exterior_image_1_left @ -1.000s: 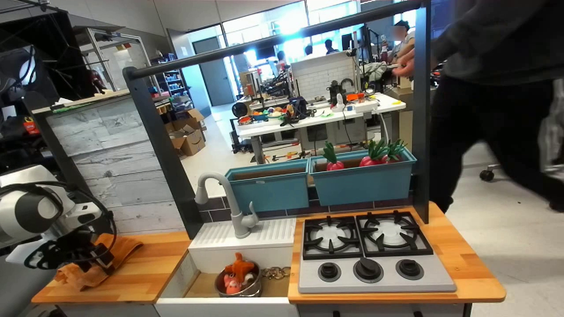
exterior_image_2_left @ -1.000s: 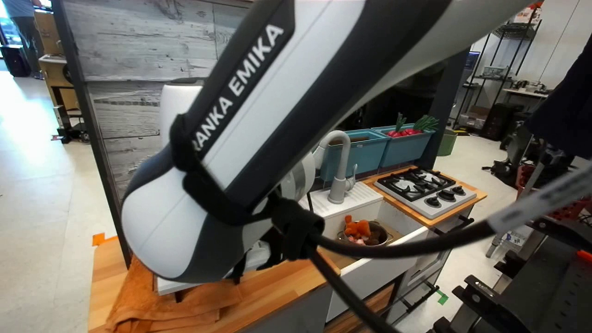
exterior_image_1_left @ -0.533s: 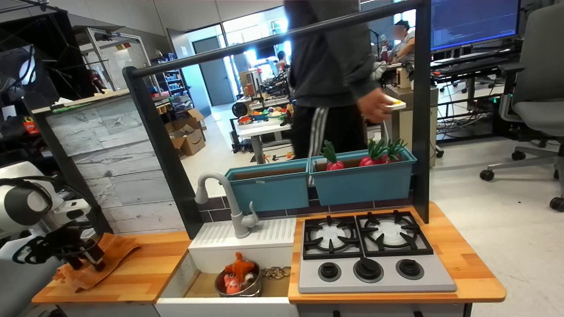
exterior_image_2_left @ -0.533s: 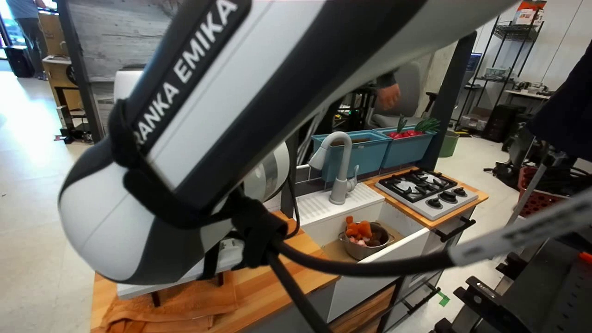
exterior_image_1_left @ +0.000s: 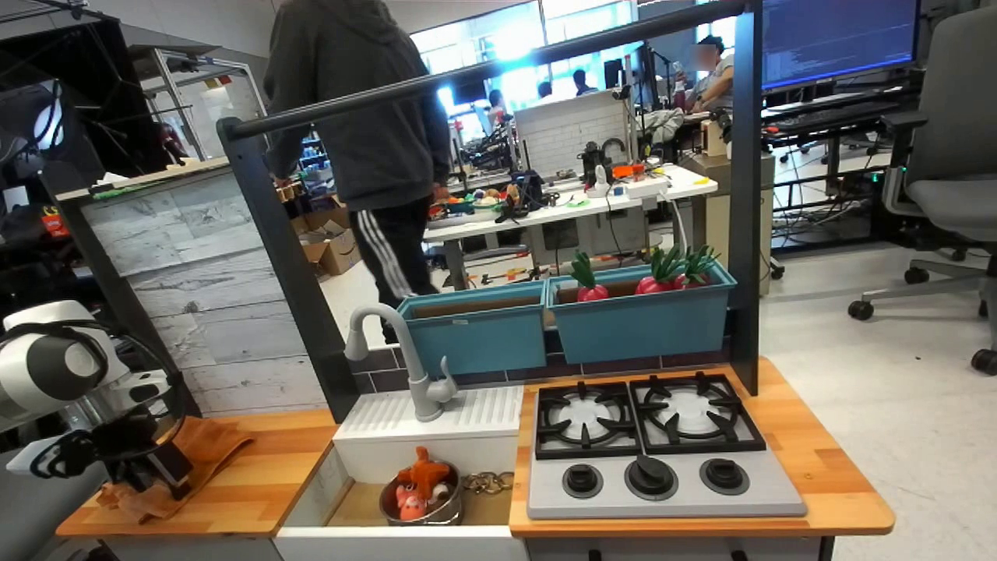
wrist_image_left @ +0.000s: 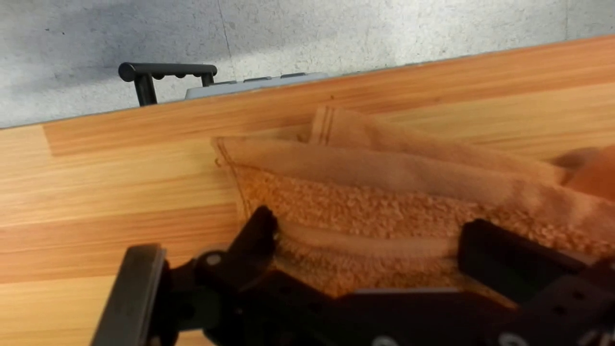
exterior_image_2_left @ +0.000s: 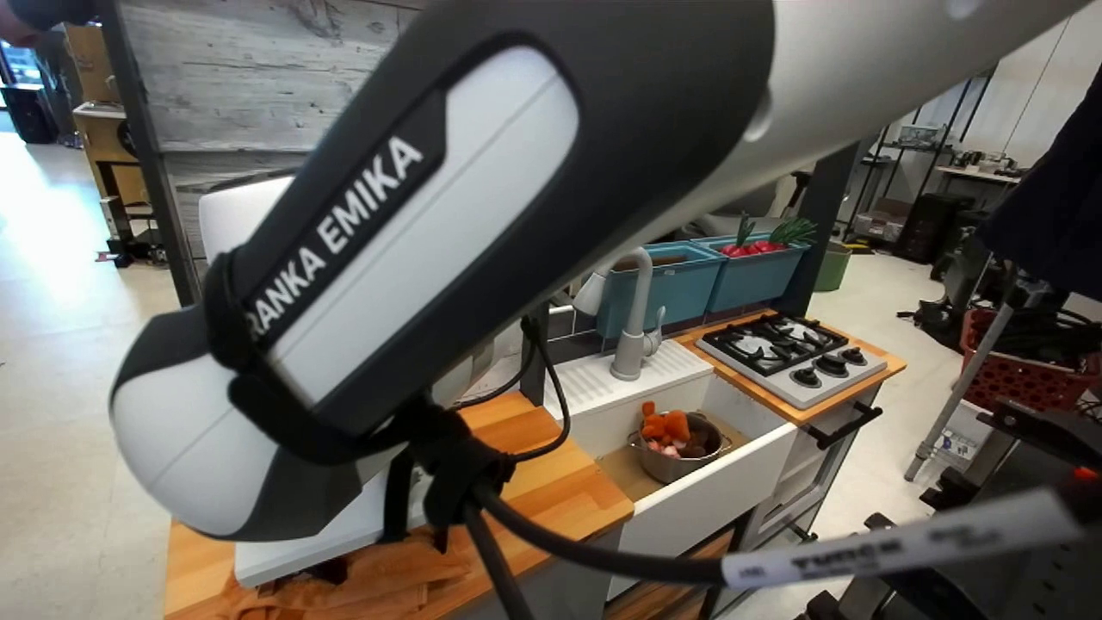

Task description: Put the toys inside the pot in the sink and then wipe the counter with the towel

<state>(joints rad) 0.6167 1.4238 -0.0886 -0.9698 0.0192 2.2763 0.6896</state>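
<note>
The towel (wrist_image_left: pixel 365 202), orange and folded, lies on the left part of the wooden counter (exterior_image_1_left: pixel 273 467). My gripper (wrist_image_left: pixel 367 226) is right over it, pointing down and wide open. A fold of towel runs between the fingers (wrist_image_left: pixel 254 235), unpinched; the tips look to be at the cloth, though I cannot tell how firmly they touch. In an exterior view the arm hides part of the towel (exterior_image_2_left: pixel 387 577). An orange toy (exterior_image_1_left: pixel 424 474) and a coral-pink toy (exterior_image_1_left: pixel 411 505) sit inside the steel pot (exterior_image_1_left: pixel 452 516), which stands in the white sink (exterior_image_1_left: pixel 389 543).
A grey faucet (exterior_image_1_left: pixel 409 351) rises behind the sink. Right of it is the stovetop (exterior_image_1_left: pixel 662 499). Blue planters (exterior_image_1_left: pixel 475 343) hang behind, and a dark post (exterior_image_1_left: pixel 288 273) with a wood panel (exterior_image_1_left: pixel 202 312) borders the left counter. A person (exterior_image_1_left: pixel 358 117) is behind the kitchen.
My arm drew back slightly, then came forward and lower over the towel, whose edges shifted a little. The gripper stayed open. The person walked leftward behind the kitchen.
</note>
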